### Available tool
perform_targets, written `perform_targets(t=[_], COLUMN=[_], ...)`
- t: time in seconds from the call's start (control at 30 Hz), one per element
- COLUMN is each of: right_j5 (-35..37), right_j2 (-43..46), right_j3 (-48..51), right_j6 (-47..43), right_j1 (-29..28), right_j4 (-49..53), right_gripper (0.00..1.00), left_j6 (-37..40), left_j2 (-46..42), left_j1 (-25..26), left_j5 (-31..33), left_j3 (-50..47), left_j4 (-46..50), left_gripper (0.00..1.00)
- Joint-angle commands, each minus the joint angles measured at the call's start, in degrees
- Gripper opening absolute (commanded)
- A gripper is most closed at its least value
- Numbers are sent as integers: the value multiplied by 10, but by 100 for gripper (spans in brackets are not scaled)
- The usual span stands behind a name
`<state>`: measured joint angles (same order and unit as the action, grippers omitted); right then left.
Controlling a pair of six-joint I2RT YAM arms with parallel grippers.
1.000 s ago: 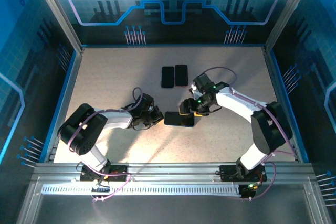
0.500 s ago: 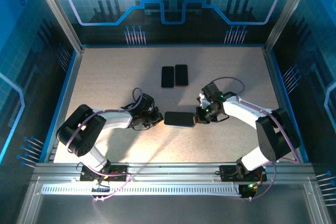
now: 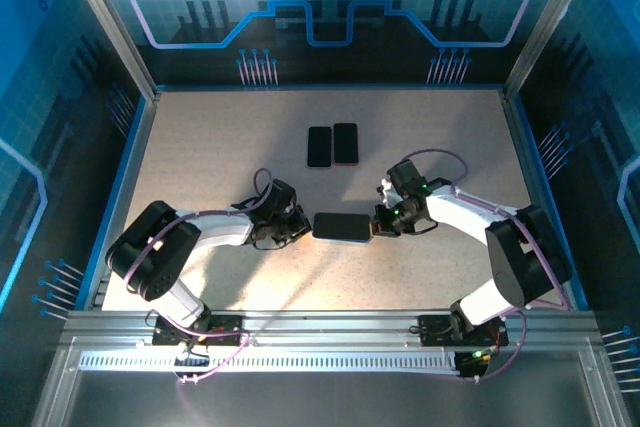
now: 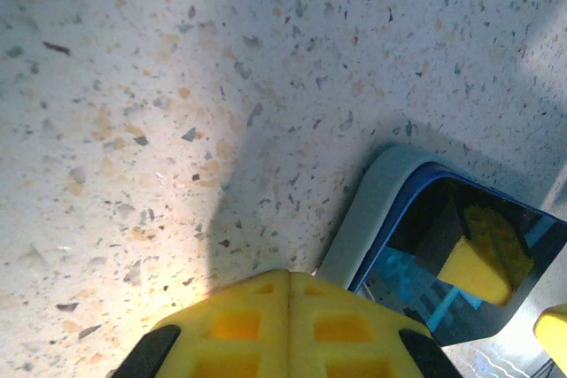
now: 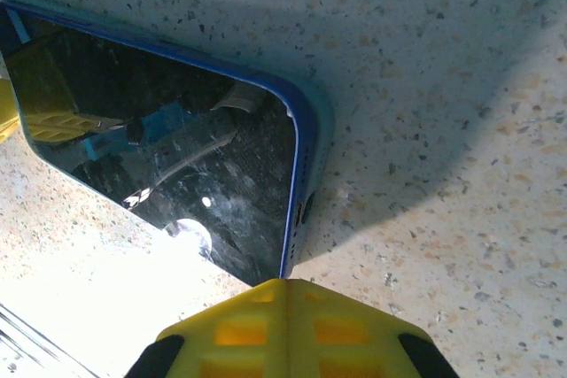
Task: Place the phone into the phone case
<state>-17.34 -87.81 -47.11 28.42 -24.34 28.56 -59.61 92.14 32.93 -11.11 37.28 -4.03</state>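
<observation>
The phone (image 3: 341, 227) lies flat, dark screen up, in the middle of the table. A pale blue-grey phone case (image 5: 312, 135) wraps its blue edge. My left gripper (image 3: 303, 228) is shut, and its yellow tips rest against the phone's left end. In the left wrist view the gripper (image 4: 288, 277) touches the case's corner (image 4: 372, 210). My right gripper (image 3: 377, 228) is shut too, with nothing in it. In the right wrist view its tip (image 5: 285, 286) meets the phone's (image 5: 177, 165) right end near the port.
Two more dark phones (image 3: 319, 146) (image 3: 345, 143) lie side by side farther back. Speckled tabletop (image 3: 200, 147) surrounds the phone, bounded by metal frame rails (image 3: 130, 157) at the sides.
My right gripper has come off the phone's right part, moved right and down to the phone's end, and gone from open to shut. The left arm has stayed still.
</observation>
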Motion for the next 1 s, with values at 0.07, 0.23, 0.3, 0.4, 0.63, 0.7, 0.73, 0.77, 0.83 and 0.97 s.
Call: perform_targets(t=[0.07, 0.23, 0.3, 0.4, 0.63, 0.7, 0.73, 0.77, 0.83, 0.97], right_j5=[-20, -24, -26, -26, -29, -30, -30, -30, -32, -35], right_j2=[-23, -38, -41, -43, -40, -39, -38, -39, -39, -39], right_j3=[2, -4, -6, -7, -8, -10, -11, -11, -11, -11], right_j6=[-3, -3, -1, 3, 13, 15, 16, 16, 19, 24], right_j1=[5, -1, -5, -12, -22, -25, -27, -28, -30, -35], right_j4=[-15, -18, -20, -22, -25, -24, -24, -24, -26, -30], right_gripper=[6, 6, 5, 5, 5, 5, 5, 6, 5, 5], left_j6=[6, 4, 4, 4, 5, 5, 5, 5, 6, 4], left_j2=[9, 9, 10, 12, 14, 14, 14, 14, 15, 16], left_j1=[12, 11, 11, 12, 12, 13, 13, 13, 14, 18], left_j5=[-2, -2, -3, -4, -5, -5, -6, -5, -5, -4], left_j3=[5, 4, 4, 5, 4, 4, 4, 4, 5, 7], left_j4=[39, 35, 33, 32, 31, 30, 30, 28, 28, 26], left_gripper=[6, 6, 6, 6, 6, 6, 6, 6, 6, 6])
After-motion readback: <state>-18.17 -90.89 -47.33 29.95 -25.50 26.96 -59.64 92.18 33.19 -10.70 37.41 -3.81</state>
